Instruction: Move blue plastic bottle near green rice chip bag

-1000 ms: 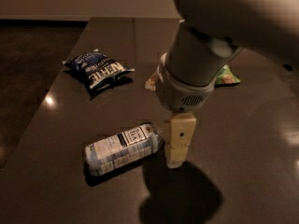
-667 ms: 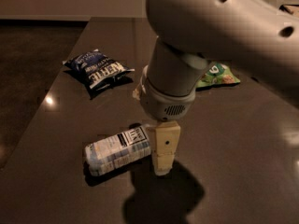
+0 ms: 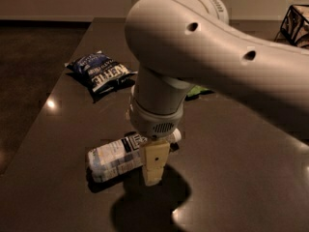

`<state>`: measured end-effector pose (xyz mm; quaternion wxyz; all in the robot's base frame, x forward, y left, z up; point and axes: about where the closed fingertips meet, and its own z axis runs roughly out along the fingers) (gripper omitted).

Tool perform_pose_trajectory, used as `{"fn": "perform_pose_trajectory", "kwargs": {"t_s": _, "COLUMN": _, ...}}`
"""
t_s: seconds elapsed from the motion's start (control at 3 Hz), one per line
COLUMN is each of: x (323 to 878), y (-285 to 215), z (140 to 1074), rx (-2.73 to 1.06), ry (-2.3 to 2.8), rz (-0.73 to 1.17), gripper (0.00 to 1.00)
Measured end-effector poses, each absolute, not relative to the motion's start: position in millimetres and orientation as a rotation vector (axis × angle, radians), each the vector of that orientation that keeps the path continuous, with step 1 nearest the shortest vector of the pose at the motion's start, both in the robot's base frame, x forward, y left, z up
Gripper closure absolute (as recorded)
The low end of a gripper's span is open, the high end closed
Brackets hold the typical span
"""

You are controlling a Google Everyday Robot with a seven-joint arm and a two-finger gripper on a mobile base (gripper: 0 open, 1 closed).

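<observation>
- Nearest the camera, the dark table (image 3: pixel 251 187) lay bare on the viewer's side of the blue plastic bottle (image 3: pixel 113 158). The arm's shadow pooled there, just in front of the bottle.
- The gripper (image 3: pixel 155 169) hung straight down from the wrist, with its pale tan tip low over the table against the bottle's near flank. It overlapped the body closer to the capped end than to the base. Whether it was apart, together or clamped on the bottle could not be told, as the wrist and the tip covered the rest.
- The bottle lay on its side on the table. Its long axis ran from the base at the near left to the white cap (image 3: pixel 175 136) at the far right, so the gripper met that axis roughly broadside.
- Beyond the bottle's cap end, farther back and to the right, the green rice chip bag (image 3: pixel 195 91) showed only as a green sliver under the big pale arm (image 3: pixel 193 47). It sat well apart from the bottle.
- By my reading, the carry would run roughly along the bottle's own axis, cap end leading. A hold set toward the cap might let the heavier base end sag or swing.
- Farther back again, beyond the bottle's base end and to the left, the dark blue chip bag (image 3: pixel 101 72) lay flat, also well apart from the bottle. I judged it the bag to steer away from.
</observation>
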<state>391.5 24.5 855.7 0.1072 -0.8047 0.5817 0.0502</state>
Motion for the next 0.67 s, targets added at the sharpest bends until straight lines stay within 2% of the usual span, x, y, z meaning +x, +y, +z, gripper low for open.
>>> {"fn": "perform_pose_trajectory", "kwargs": {"t_s": 0.67, "x": 395.3, "y": 26.3, "z": 848.6, "rx": -2.356, "ry": 1.742, "rz": 0.156, "gripper": 0.62}}
